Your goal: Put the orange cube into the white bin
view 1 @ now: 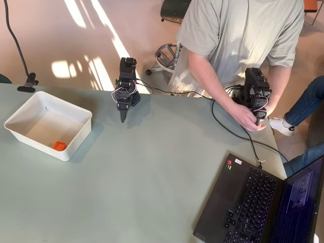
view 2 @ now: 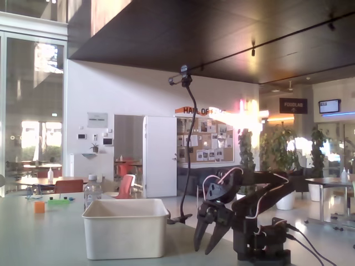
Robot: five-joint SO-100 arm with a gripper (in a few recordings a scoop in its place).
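Laptop (view 1: 258, 202) up front; your gripper (view 2: 209, 235) hung slightly parted, holding nothing. Orange cube (view 1: 59, 146) already sat in the white bin (view 1: 76, 112). It looked light, rigid: pinch flat sides.

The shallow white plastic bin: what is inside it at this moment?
In the overhead view, the white plastic bin holds a tiny orange plastic cube on its floor, near one corner; the rest of the floor is bare. In the fixed view, the bin's wall hides its inside.

Orange cube (view 1: 59, 146) inside the white bin (view 1: 20, 112) — hand (view 1: 123, 117) well apart, tips pointing at the table (view 1: 142, 177).
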